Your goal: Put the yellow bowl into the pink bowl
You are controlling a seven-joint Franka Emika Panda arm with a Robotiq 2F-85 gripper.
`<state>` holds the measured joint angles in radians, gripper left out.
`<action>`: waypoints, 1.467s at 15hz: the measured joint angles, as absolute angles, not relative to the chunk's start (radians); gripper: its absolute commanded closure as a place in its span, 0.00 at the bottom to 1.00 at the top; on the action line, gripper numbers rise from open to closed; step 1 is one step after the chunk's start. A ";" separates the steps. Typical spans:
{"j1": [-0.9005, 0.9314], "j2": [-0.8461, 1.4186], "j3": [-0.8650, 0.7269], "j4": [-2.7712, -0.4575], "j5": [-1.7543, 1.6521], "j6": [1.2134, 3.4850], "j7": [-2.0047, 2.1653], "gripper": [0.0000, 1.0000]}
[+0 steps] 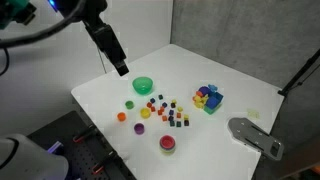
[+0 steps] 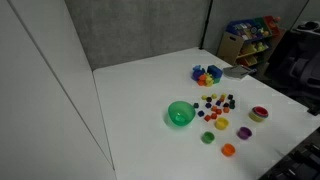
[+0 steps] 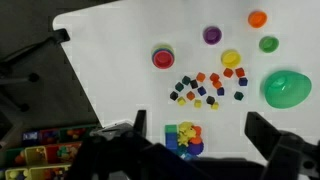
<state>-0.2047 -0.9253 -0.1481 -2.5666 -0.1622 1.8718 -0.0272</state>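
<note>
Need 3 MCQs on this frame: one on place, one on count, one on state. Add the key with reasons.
1. Where is the yellow bowl?
A) inside the pink bowl
B) on the table, next to the small blocks
C) in the end effector

2. How many bowls are on the table?
A) four
B) six
C) eight

3. The end effector is:
A) open, holding nothing
B) shut on a block
C) shut on the yellow bowl

Key:
1 B: it sits by the blocks, apart from the pink bowl.
2 C: large green bowl, small green bowl, yellow bowl, purple bowl, orange bowl, and a stack of three with the pink bowl on top.
3 A: the wrist view shows the fingers spread wide with nothing gripped.
</note>
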 measured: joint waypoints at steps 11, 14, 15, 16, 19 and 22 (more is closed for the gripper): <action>-0.166 -0.885 -0.101 -2.536 -0.140 1.862 0.001 0.00; -0.141 -0.831 -0.073 -2.486 -0.116 1.819 0.021 0.00; -0.132 -0.808 -0.066 -2.466 -0.107 1.800 0.023 0.00; -0.122 -0.783 -0.059 -2.447 -0.097 1.782 0.024 0.00; -0.094 -0.705 -0.044 -2.399 -0.077 1.742 0.026 0.00; -0.074 -0.632 -0.031 -2.376 -0.071 1.735 0.026 0.00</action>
<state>-0.0744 -0.6319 -0.0313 -2.3759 -0.0709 1.7352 0.0260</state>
